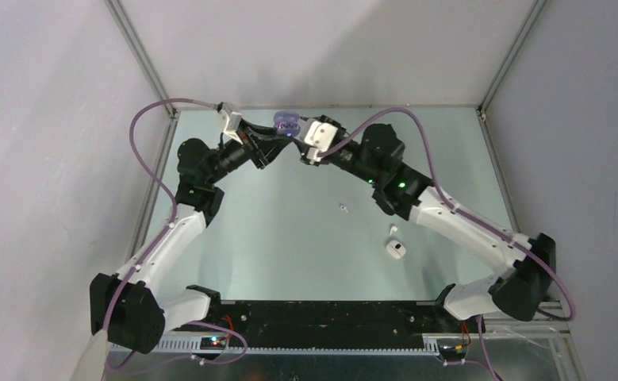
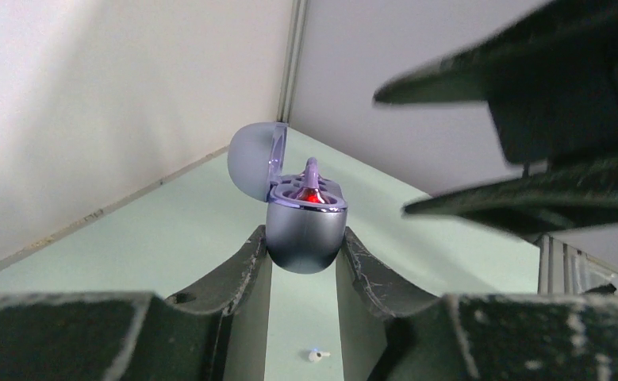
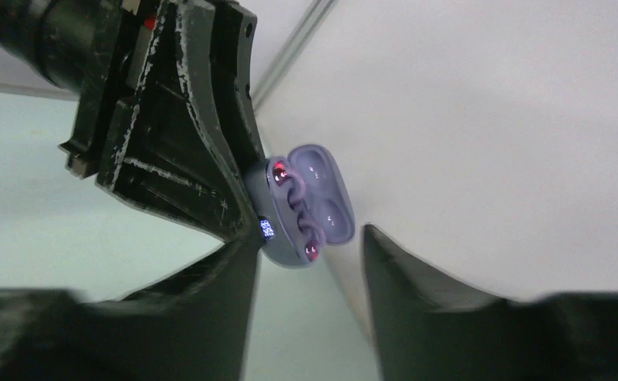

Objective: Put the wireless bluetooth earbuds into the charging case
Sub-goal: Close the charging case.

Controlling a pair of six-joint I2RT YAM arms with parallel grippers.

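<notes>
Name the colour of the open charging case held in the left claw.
Pale purple, glossy charging case; it shows best in the left wrist view.

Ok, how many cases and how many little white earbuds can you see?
Purple case: 1
White case: 1
White earbuds: 2
Total: 4

Left tool (image 2: 302, 248) flanks case (image 2: 305, 226); right tool (image 3: 305, 242) crowds lid side, apparently apart.
</notes>
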